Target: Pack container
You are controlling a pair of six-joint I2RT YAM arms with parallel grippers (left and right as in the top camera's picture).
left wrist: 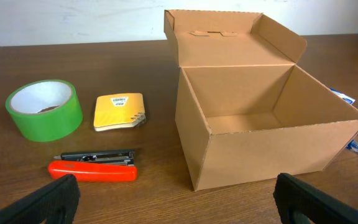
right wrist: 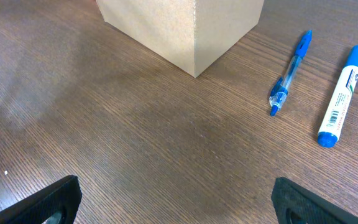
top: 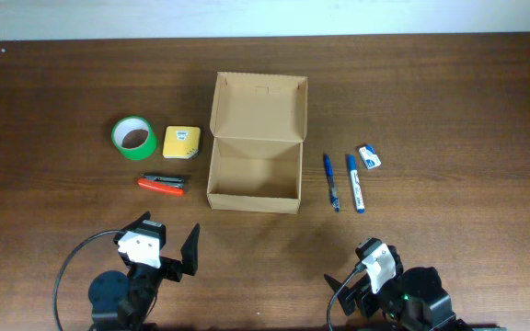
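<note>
Dead centre of the table point(top: 449, 83) the container point(top: 254, 175) stands open and empty, my left gripper point(left wrist: 176, 190) and right gripper point(right wrist: 176, 193) both spread wide holding nothing, so I judge packing unstarted; next move needs reaching a loose item, say the stapler point(left wrist: 93, 168).

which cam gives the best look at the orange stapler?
Left wrist. The stapler lies close and large there, black top and orange base clearly distinct, left of the container. Overhead shows it whole but small, nearer the robot than the green tape roll. Right wrist shows only a sliver of it.
</note>
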